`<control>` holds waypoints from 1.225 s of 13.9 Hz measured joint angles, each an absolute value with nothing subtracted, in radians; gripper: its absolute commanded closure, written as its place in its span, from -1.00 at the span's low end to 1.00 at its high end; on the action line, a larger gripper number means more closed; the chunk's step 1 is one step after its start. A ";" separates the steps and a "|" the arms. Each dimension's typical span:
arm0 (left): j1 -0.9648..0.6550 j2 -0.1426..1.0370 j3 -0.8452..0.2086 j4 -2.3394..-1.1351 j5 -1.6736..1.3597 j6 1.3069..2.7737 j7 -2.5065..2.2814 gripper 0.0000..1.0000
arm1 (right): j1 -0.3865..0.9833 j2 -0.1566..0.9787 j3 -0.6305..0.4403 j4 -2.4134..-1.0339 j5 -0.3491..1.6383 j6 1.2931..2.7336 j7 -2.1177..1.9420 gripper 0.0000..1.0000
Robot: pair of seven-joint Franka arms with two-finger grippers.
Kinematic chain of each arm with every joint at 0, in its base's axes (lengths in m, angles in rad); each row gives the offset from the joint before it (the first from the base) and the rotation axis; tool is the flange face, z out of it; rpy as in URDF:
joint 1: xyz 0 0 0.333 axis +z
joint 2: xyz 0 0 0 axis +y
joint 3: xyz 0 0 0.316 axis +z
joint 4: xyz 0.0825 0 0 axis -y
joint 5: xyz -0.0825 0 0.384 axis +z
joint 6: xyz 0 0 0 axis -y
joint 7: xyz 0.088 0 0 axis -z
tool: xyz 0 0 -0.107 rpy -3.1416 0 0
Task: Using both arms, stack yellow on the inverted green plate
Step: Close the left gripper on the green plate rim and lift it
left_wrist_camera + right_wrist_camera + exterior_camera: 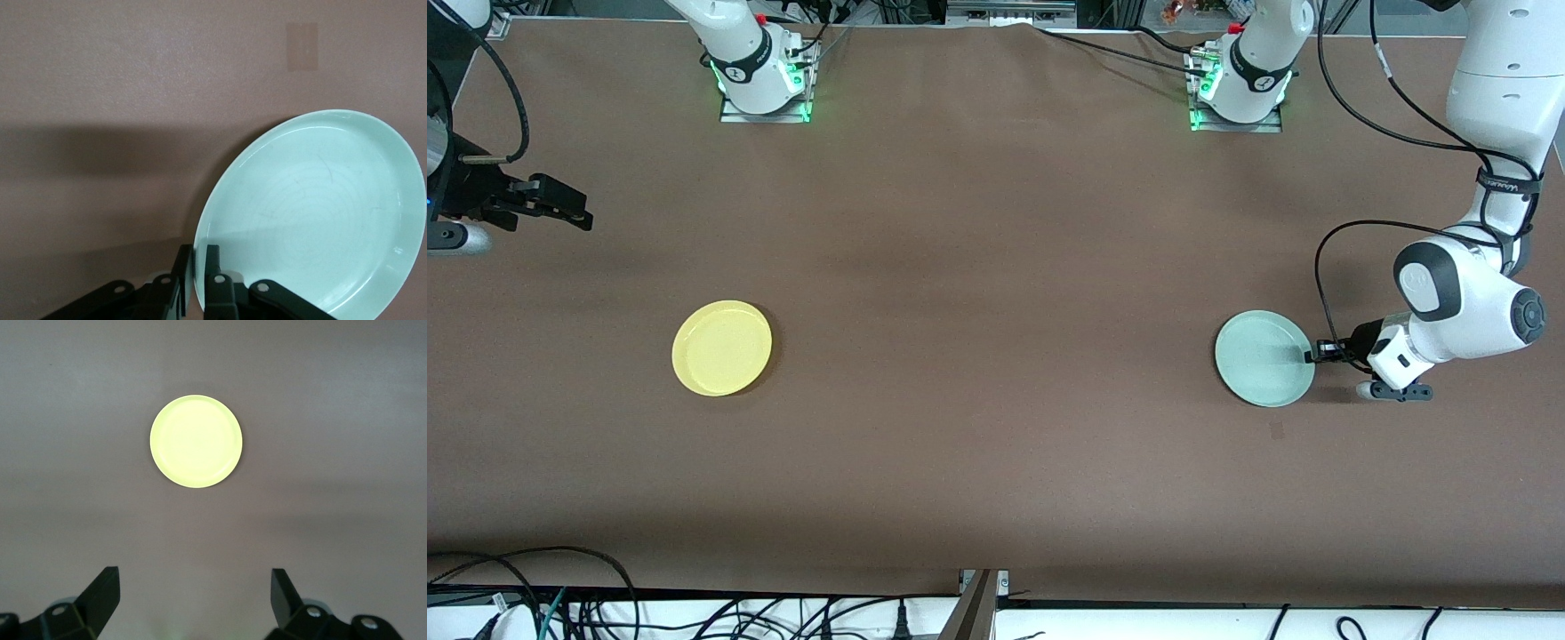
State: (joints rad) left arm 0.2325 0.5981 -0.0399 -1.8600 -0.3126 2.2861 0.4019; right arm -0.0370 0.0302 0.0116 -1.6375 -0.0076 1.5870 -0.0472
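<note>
my left gripper (199, 283) is closing on the green plate's (1264, 358) rim at my left arm's end of the desk (996, 267); flipping remains. my right gripper (193, 600) waits wide above the desk; the yellow plate (721, 348) lies untouched.

Brown table (996, 267) with black cables (587, 604) along its near edge.

Green plate (1263, 358) (fingers closing on rim), yellow (721, 348) apart

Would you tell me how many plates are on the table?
2: the yellow plate toward the right arm's end, the green plate toward the left arm's end. None seem hidden.
</note>
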 measured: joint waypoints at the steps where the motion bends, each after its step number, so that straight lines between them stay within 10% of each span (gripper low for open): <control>1: 0.232 0.599 -0.040 -1.860 -0.313 2.286 0.402 0.90 | -0.037 0.030 0.012 -1.638 -0.008 1.587 -0.047 -1.00; 17: 0.126 0.540 -0.046 -1.772 -0.296 2.296 0.417 1.00 | -0.037 0.030 0.012 -1.638 -0.008 1.587 -0.047 -1.00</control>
State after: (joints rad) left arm 0.1256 0.5395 -0.0464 -1.7719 -0.2961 2.2962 0.4166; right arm -0.0370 0.0302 0.0116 -1.6376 -0.0076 1.5870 -0.0472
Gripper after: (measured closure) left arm 0.974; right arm 0.000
